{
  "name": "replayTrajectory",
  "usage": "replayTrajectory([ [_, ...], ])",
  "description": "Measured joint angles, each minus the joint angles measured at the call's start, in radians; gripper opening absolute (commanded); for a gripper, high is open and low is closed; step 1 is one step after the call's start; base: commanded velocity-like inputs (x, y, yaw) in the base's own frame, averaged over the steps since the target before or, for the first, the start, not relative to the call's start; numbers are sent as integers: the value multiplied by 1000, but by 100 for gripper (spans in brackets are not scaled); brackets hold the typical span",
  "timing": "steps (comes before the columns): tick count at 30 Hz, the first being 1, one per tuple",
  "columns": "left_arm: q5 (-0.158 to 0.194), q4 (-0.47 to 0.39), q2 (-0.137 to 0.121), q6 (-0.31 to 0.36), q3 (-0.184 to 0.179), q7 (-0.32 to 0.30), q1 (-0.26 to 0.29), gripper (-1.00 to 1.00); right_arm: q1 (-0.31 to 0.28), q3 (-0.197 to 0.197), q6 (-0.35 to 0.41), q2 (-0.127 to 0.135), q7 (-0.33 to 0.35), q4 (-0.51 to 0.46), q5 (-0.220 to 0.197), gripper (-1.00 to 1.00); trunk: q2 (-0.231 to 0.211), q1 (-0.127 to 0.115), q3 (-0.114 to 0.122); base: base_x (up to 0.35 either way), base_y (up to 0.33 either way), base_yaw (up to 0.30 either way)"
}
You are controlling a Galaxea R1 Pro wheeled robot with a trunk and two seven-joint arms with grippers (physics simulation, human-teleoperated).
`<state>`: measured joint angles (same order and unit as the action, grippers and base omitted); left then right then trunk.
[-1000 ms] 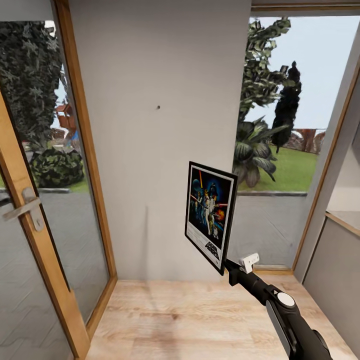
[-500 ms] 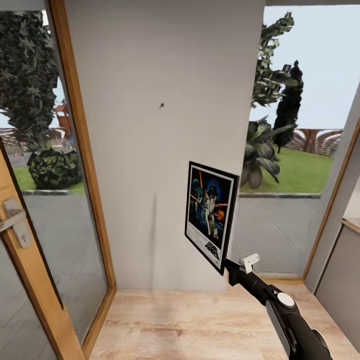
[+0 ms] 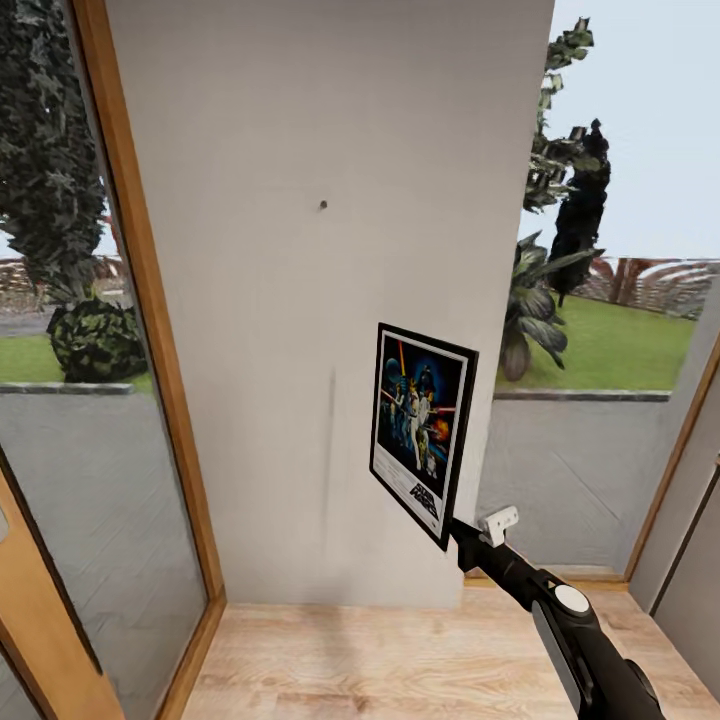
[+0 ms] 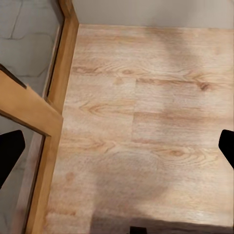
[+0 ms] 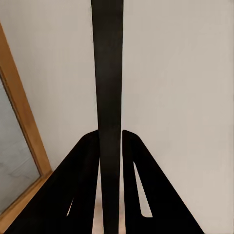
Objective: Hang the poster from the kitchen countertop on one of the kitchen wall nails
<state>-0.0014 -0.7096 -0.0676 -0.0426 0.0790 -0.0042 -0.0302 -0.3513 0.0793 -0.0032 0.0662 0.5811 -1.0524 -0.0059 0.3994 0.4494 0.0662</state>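
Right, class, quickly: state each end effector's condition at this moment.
Left end effector: open, holding nothing.
Right end effector: closed on the black-framed rectangular Star Wars poster.

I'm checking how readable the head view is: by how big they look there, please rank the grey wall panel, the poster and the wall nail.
1. The grey wall panel, by far the largest.
2. The poster, shut in the right gripper; it sits nearer the camera, so it looks bigger than it is.
3. The wall nail, a mere speck.
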Motion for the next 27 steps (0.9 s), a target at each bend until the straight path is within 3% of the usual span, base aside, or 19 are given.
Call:
replayTrajectory([
  [2, 1, 6, 0, 0, 0, 0, 0, 100, 0, -3, 5, 0, 62, -34, -1, -100, 0, 0, 0, 8, 0, 0],
  [3, 1, 7, 0, 0, -1, 0, 0, 100, -1, -3, 41, 0, 107, -69, 0, -100, 0, 0, 0, 5, 0, 0],
  [6, 2, 9, 0, 0, -1, -1, 0, 100, -1, -3, 140, -1, 158, -148, 2, -100, 0, 0, 0, 3, 0, 0],
  [7, 3, 10, 0, 0, -1, -1, 0, 100, -7, -3, 260, -1, 194, -248, -2, -100, 0, 0, 0, 0, 0, 0],
  [8, 3, 10, 0, 0, -1, -1, 0, 100, -11, -3, 298, -1, 206, -280, 1, -100, 0, 0, 0, 0, 0, 0],
  [16, 3, 12, 0, 0, -2, -1, 0, 100, -60, -4, 422, -2, 289, -324, 3, -100, 0, 0, 0, 0, 0, 0],
  [27, 1, 12, 0, 0, -3, -1, 0, 100, -219, -5, 575, -2, 380, -332, 1, -100, 0, 0, 0, 0, 0, 0],
])
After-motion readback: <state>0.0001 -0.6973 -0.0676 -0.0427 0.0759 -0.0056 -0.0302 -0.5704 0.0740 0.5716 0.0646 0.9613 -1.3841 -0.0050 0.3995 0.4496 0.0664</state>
